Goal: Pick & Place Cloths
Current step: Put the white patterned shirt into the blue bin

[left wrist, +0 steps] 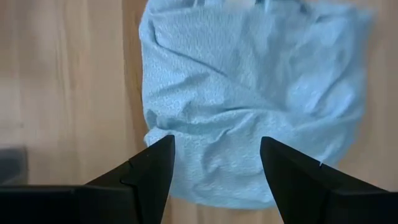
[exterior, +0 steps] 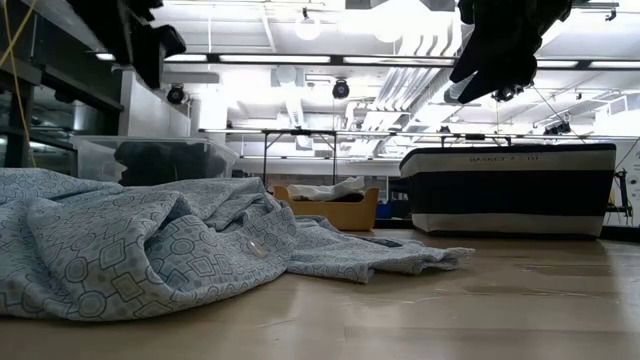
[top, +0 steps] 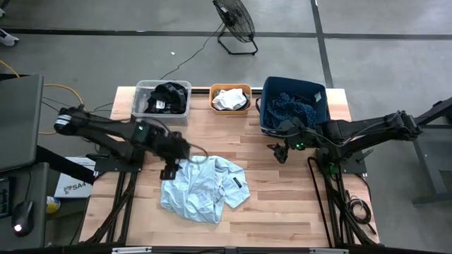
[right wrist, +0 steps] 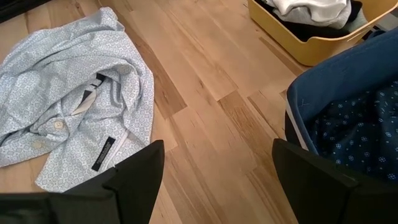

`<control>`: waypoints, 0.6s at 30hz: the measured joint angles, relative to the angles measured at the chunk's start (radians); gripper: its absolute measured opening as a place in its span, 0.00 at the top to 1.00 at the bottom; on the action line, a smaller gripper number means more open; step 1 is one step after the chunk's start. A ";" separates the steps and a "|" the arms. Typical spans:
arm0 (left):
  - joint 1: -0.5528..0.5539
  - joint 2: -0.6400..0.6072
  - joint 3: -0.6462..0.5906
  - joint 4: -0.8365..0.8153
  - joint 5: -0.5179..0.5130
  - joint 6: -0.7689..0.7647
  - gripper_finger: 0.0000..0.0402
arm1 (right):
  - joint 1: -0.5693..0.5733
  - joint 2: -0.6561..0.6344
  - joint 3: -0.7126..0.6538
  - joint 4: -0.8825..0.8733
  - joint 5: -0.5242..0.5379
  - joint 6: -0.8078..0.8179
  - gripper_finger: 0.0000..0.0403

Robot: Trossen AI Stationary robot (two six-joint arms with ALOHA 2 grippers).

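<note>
One light blue patterned shirt [top: 203, 189], limp, light and crumpled on the wooden table [top: 282, 204], lies directly under the spread, empty fingers [left wrist: 152, 177] of the left gripper [top: 169, 171]; it looks likely to sag and trail when lifted, so a raised fold near its bunched middle seems a better hold than a flat hem. Left arm reaches in over the shirt's near edge, pointing down. Right gripper [top: 280, 152], jaws likewise apart and empty, waits just beside the dark blue bin [top: 263, 116] holding the navy dotted garment [top: 291, 107], well clear of the shirt.
</note>
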 joint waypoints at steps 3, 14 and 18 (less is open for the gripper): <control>-0.054 0.056 0.000 -0.002 -0.037 0.037 0.42 | 0.000 0.000 0.000 0.000 0.000 0.000 0.28; -0.090 0.275 0.000 0.183 -0.025 0.042 0.40 | 0.000 0.000 0.000 -0.001 0.000 0.000 0.28; -0.091 0.355 0.000 0.212 -0.003 0.035 0.29 | 0.000 0.000 0.000 -0.001 -0.005 0.000 0.28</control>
